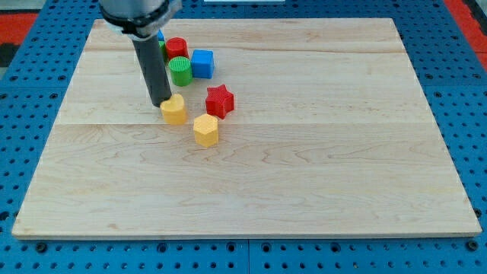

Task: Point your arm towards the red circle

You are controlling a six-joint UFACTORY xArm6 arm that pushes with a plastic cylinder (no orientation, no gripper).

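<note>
Camera view: pale wooden board [304,190] on a blue pegboard surface [472,114], seen from the near edge.

Dark rod descending from the view's top, my tip [163,103] resting just at the view's left of a yellow rounded block [174,110], touching it or very nearly so.

No hand or gripper present, just a bare rod, so nothing grasped or released.

Red round cylinder block [176,48], the target, sitting toward the view's top from my tip, just at the view's right of the rod. Green round cylinder block [180,71] directly between yellow block and red cylinder. Blue cube [202,64] just at the view's right of the green cylinder. A sliver of another blue block [160,36] visible at the rod's edge, shape unclear. Red star block [219,100] and yellow hexagonal block [205,130] at the view's right of the yellow rounded block.

Likely risks: heading straight up-view drags the yellow block or shoves the green cylinder into the target, knocking it away. Tight cluster, little room; approach along the view's left side looks safer.
</note>
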